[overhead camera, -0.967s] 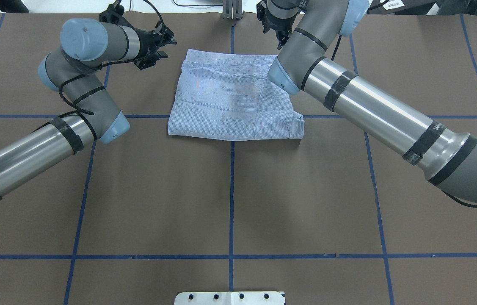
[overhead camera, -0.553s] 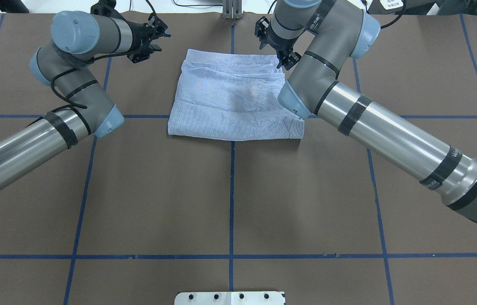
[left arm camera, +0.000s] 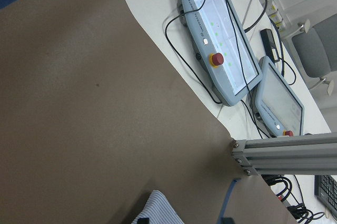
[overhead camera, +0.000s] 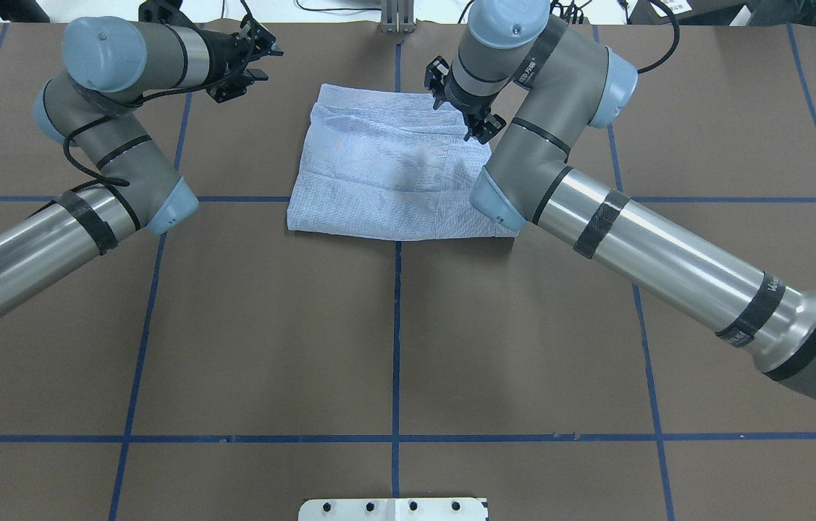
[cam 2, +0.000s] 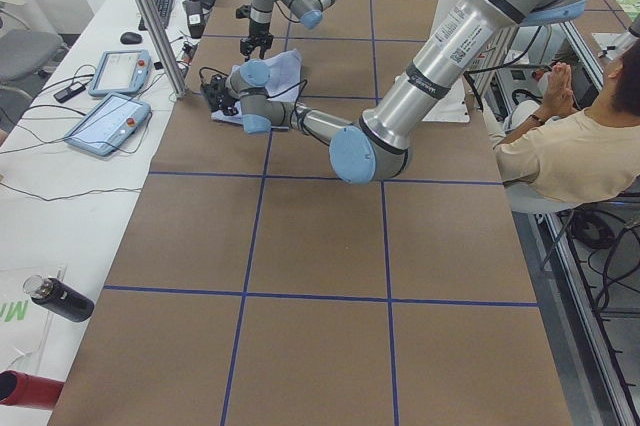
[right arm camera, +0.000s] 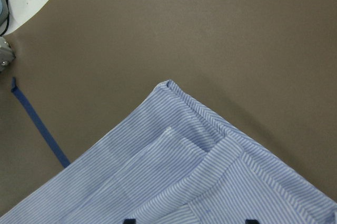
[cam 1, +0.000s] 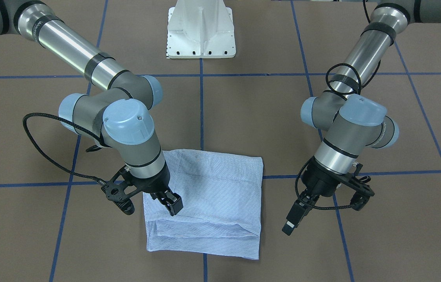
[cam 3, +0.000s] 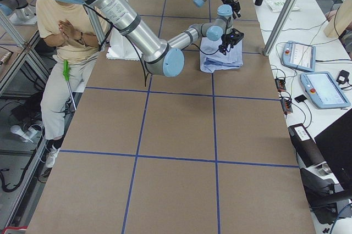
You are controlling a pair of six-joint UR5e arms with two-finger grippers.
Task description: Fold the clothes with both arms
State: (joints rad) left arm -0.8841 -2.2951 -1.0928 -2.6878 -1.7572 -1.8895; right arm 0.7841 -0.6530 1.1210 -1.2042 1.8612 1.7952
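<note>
The clothes are one light blue striped shirt (overhead camera: 393, 170), folded into a rectangle at the far middle of the brown table, also seen in the front-facing view (cam 1: 212, 196). My right gripper (overhead camera: 481, 129) hovers open over the shirt's far right corner (right arm camera: 210, 182), with both fingertips apart above the cloth and nothing between them. In the front-facing view it (cam 1: 169, 201) stands over the shirt's edge. My left gripper (overhead camera: 263, 61) is open and empty, off to the left of the shirt near the table's far edge (cam 1: 294, 221). Only a shirt corner (left arm camera: 158, 208) shows in its wrist view.
The white pedestal base (cam 1: 200, 29) sits at the robot's side of the table. An aluminium post (overhead camera: 397, 18) and two teach pendants (left arm camera: 221, 45) stand beyond the far edge. A seated person (cam 3: 66, 31) is beside the robot. Blue tape lines cross the table.
My right gripper has come back toward the robot, from beyond the shirt's far edge to over its far right corner. My left gripper has risen a little.
</note>
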